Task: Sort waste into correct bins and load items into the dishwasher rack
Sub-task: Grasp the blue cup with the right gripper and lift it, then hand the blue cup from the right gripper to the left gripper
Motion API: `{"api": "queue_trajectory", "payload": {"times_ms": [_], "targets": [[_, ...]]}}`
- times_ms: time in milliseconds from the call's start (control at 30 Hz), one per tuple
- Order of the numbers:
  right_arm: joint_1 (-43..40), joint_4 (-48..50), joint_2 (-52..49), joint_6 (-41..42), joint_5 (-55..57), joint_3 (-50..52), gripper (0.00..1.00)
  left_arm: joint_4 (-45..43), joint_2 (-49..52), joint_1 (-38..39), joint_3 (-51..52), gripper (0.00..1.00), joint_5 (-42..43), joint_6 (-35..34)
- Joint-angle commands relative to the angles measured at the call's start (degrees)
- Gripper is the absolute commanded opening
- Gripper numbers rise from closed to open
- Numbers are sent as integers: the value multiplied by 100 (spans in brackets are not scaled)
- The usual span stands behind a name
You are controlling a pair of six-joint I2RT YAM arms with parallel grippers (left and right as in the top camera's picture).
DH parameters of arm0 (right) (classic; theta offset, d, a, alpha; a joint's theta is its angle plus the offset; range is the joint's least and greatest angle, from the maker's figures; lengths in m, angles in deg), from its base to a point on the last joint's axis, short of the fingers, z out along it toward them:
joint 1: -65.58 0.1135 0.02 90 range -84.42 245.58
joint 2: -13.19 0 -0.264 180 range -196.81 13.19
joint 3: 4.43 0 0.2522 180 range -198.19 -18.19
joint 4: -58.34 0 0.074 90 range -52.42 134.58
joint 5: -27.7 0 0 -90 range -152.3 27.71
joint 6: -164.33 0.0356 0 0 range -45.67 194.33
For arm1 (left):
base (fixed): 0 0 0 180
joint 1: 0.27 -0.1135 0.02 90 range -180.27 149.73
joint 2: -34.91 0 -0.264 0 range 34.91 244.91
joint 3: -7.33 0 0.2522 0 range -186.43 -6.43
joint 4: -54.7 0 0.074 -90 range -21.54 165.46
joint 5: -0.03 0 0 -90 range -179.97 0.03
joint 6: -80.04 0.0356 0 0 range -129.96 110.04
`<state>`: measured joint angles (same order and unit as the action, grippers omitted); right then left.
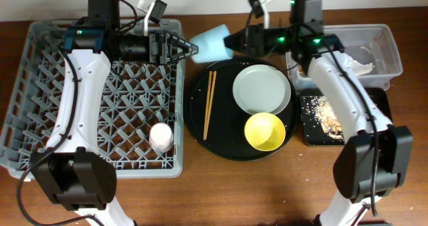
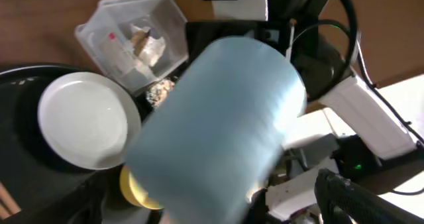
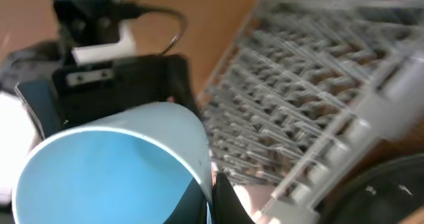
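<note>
Light-blue cup (image 1: 210, 41) is aloft on its side, at 12 o'clock of the round black tray (image 1: 197, 129), just off the dishwasher rack (image 1: 40, 85). Its mouth faces the right gripper (image 1: 232, 42) and its base faces the left gripper (image 1: 191, 49). This reads as a mid-air handover toward the rack.

Right jaws: closed on the cup's rim, with one finger (image 3: 218, 204) at the lip in the right wrist view.
Left jaws: at the cup's base end in the overhead view. The left wrist view shows them wide open, either side of the cup (image 2: 218, 131), but you cannot tell whether they touch it.

Elsewhere:
- A white cup (image 1: 161, 136) stands in the rack toward its 5 o'clock corner.
- The plate (image 1: 261, 89), yellow bowl (image 1: 265, 131) and chopsticks (image 1: 208, 104) lie on the round tray.
- At 3 o'clock on the bench (image 1: 200, 192), the clear tub (image 1: 388, 39) holds napkins (image 1: 361, 67).
- The black rectangular tray (image 1: 381, 122) holds food scraps (image 1: 324, 112).

Risks, as judged:
- A rim pinch on a smooth cup is a thin hold. If your right lets go before the left has it square, the cup drops onto the tray edge and rolls.
- The grippers sit nearly nose to nose. A small overreach by either one knocks fingers together or levers the cup loose.
- A low carry over the rack could catch its pegs.
</note>
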<state>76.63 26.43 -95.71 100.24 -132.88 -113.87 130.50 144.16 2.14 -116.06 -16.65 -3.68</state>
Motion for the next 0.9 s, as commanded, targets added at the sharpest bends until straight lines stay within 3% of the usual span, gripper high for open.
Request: {"api": "queue_trajectory", "payload": {"times_ms": [0,133,300,600,700,833,867], "targets": [[210,417,44,407,-439,-61,4,-9,57,42,-31,99,273,225],[219,686,44,595,-356,-61,4,-9,57,42,-31,99,286,221],[398,684,37,595,350,-61,4,-9,57,57,-31,85,702,221],[444,745,-20,614,1154,-61,4,11,57,221,-31,84,970,223],[476,745,-22,612,1287,-61,4,9,57,221,-31,75,1126,225],[588,682,-22,608,1432,-61,9,4,57,219,-31,66,1134,245],[586,610,-22,608,1429,-61,20,-39,57,188,-31,65,1134,243]]}}
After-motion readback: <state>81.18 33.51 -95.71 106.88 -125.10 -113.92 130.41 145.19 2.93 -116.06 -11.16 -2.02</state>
